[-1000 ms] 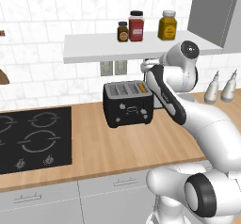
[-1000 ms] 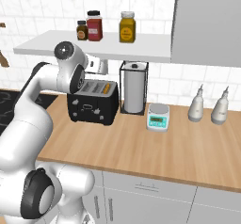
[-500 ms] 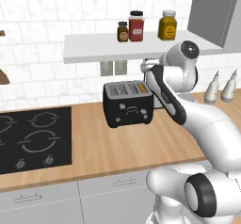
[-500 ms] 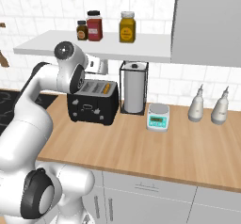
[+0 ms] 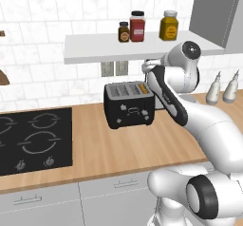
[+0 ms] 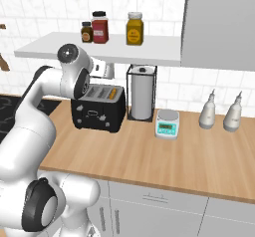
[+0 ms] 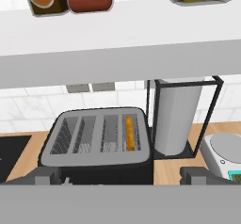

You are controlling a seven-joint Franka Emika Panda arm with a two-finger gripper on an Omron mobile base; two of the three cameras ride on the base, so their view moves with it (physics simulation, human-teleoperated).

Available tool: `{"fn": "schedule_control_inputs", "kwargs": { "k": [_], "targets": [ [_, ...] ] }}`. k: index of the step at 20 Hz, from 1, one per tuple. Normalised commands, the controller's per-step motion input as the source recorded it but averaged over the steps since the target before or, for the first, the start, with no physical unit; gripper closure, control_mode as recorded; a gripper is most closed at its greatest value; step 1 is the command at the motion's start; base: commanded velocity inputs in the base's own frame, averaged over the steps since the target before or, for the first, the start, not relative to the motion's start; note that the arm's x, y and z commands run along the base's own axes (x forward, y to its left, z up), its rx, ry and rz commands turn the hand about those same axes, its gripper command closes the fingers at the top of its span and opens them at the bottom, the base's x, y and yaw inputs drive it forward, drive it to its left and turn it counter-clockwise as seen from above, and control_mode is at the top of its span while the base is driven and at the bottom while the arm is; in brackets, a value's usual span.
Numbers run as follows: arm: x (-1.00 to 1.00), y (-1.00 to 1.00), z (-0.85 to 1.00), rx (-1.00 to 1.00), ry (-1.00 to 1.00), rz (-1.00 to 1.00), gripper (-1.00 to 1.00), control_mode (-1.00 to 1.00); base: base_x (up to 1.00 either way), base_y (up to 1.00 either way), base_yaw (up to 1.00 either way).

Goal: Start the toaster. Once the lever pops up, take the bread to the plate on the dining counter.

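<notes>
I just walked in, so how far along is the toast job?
The toaster is already started: the bread sits in the rightmost slot of the toaster. In hand: the open tool hovers above the toaster's front. Left: waiting for the lever to pop up, then carrying the bread to the plate.

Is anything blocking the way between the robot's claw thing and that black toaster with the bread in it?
Nothing visible does. The open gripper hangs just above the toaster, with only air between them; the paper towel holder stands off to the side.

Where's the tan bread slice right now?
The tan bread slice sits down in the rightmost slot of the black four-slot toaster in the hand view, on the side nearest the white paper towel roll.
</notes>
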Motion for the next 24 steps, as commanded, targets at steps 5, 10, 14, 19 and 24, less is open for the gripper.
{"fn": "schedule_control_inputs", "kwargs": {
  "k": [5, 10, 14, 19, 24],
  "targets": [
    [0.0, 0.0, 0.0, 0.0, 0.0, 0.0, -1.0, -1.0, 0.0, 0.0, 0.0],
    [0.0, 0.0, 0.0, 0.0, 0.0, 0.0, -1.0, -1.0, 0.0, 0.0, 0.0],
    [0.0, 0.0, 0.0, 0.0, 0.0, 0.0, -1.0, -1.0, 0.0, 0.0, 0.0],
    [0.0, 0.0, 0.0, 0.0, 0.0, 0.0, -1.0, -1.0, 0.0, 0.0, 0.0],
    [0.0, 0.0, 0.0, 0.0, 0.0, 0.0, -1.0, -1.0, 0.0, 0.0, 0.0]
  ]
}}
